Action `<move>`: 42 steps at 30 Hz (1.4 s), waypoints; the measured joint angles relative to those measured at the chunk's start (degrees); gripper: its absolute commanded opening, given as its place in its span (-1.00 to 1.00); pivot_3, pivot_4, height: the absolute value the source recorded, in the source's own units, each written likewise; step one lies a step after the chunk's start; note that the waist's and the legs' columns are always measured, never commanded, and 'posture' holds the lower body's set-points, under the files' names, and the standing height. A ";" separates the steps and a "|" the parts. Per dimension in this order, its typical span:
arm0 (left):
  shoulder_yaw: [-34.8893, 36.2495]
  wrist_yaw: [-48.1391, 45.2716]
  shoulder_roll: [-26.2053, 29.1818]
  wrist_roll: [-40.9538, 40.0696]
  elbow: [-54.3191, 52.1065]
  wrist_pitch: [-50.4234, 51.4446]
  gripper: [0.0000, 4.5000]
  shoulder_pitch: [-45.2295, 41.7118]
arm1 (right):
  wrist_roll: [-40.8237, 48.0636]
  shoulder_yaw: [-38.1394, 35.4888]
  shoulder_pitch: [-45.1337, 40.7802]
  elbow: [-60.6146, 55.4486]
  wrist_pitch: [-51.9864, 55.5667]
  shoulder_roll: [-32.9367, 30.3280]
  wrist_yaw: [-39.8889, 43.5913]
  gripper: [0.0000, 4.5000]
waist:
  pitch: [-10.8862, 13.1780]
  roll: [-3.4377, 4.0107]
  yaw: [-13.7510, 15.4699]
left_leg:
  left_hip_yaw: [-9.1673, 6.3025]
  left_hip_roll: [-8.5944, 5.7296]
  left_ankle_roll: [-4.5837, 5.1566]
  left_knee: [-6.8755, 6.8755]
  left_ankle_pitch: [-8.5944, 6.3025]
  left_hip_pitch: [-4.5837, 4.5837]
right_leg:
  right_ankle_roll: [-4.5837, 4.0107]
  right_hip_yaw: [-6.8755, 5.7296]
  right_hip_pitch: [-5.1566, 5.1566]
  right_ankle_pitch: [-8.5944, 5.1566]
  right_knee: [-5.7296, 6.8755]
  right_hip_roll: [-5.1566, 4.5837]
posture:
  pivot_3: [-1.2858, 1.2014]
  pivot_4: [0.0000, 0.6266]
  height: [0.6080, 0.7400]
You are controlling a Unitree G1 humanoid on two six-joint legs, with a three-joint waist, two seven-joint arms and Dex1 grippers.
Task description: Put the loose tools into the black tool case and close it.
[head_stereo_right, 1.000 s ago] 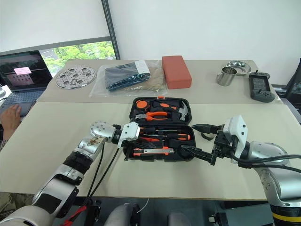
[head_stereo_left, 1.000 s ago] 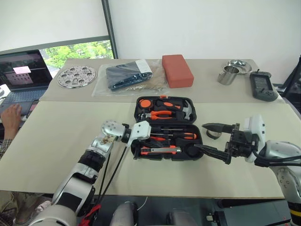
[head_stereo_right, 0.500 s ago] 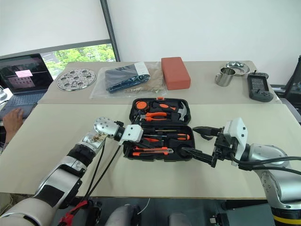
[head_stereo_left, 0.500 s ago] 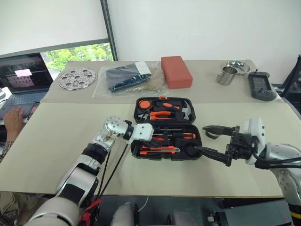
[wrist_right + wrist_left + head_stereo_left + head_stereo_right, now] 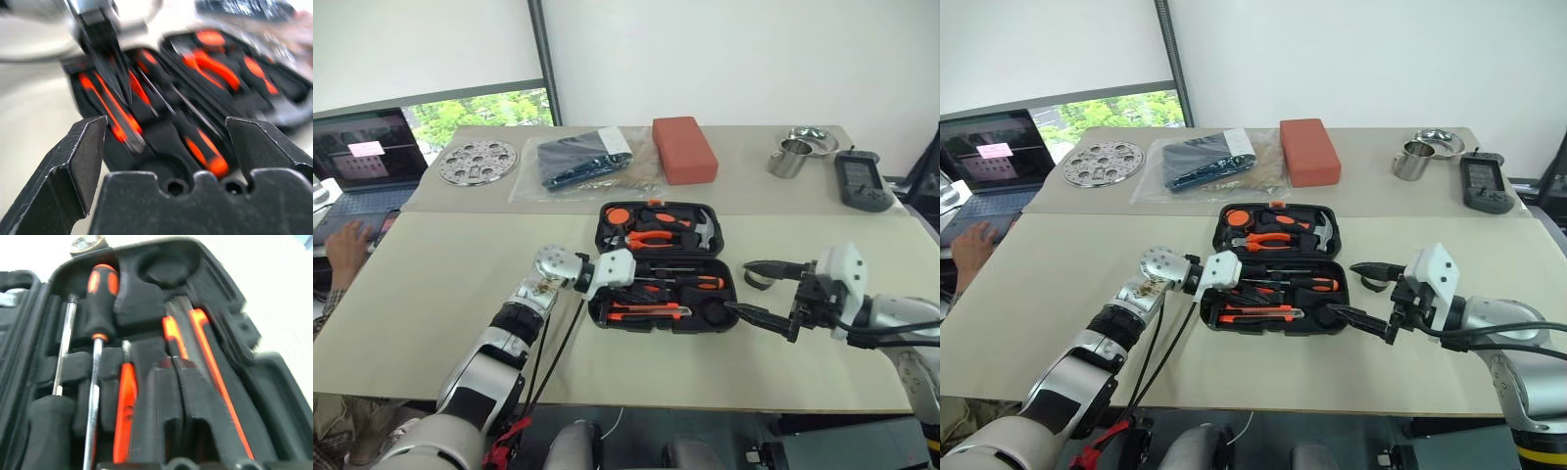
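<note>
At the centre of the front table [image 5: 431, 294] the black tool case [image 5: 661, 266] lies fully open, lid half toward the far side, base half toward the robot. Lid recesses hold orange-handled pliers [image 5: 651, 237] and a steel-headed hammer [image 5: 703, 230]. Base recesses hold 2 black-and-orange-handled screwdrivers [image 5: 690, 282], seated side by side, with a slim all-orange tester screwdriver [image 5: 125, 416] between them and the orange-black utility knife [image 5: 646, 313], which lies along the near edge. A round recess at the base's right end [image 5: 713, 309] looks dark; whether anything sits in it cannot be told. A small dark tape roll [image 5: 759, 281] sits on the table just beside the case's right side, outside it.

Left gripper [image 5: 1252, 294] hangs over the left part of the base half, pointing across it toward the right. In the left wrist view its fingers [image 5: 195, 406] stand close together above the knife, nearly touching, and nothing shows between them; whether a small gap remains cannot be told.

Right gripper [image 5: 762, 290] sits at the case's right end, jaws spread wide and empty. The tape roll lies between the 2 fingers in the head view, contact not discernible.

On the rear table [image 5: 744, 186] are a perforated metal disc [image 5: 477, 160], a clear plastic bag with dark contents [image 5: 582, 162], a red block [image 5: 684, 149], a metal cup [image 5: 788, 157], a metal bowl [image 5: 813, 137] and a black handheld device with a screen [image 5: 860, 180]. At far left a person's hand [image 5: 347, 243] rests on a laptop [image 5: 362, 157].
</note>
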 measured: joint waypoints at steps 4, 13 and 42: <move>3.83 0.52 5.20 -5.40 -14.14 11.51 0.41 1.39 | -3.65 4.46 -6.21 4.90 4.86 -3.60 -0.30 1.00 | 0.07 -0.01 -0.72 | -0.01 0.03 -0.09 -0.10 0.06 0.23 | -0.02 0.05 0.11 -0.01 0.02 0.07 | 0.03 -0.52 1.00; 6.99 3.43 14.99 -13.48 -35.64 29.66 0.99 5.32 | -13.85 21.33 -25.51 20.98 5.38 -6.60 10.99 1.00 | 0.28 0.29 -0.70 | 0.04 0.03 -0.11 -0.08 0.07 0.25 | -0.01 0.13 0.11 -0.02 -0.01 0.06 | 0.03 -0.52 1.00; 7.02 10.26 21.01 -16.43 -47.18 35.09 1.00 11.02 | -36.46 34.79 -48.48 58.38 -22.55 3.78 26.78 -0.97 | 0.39 0.40 -0.57 | 0.10 0.05 -0.19 -0.03 0.12 0.35 | -0.04 0.13 0.15 -0.02 0.03 0.05 | 0.03 -0.52 1.00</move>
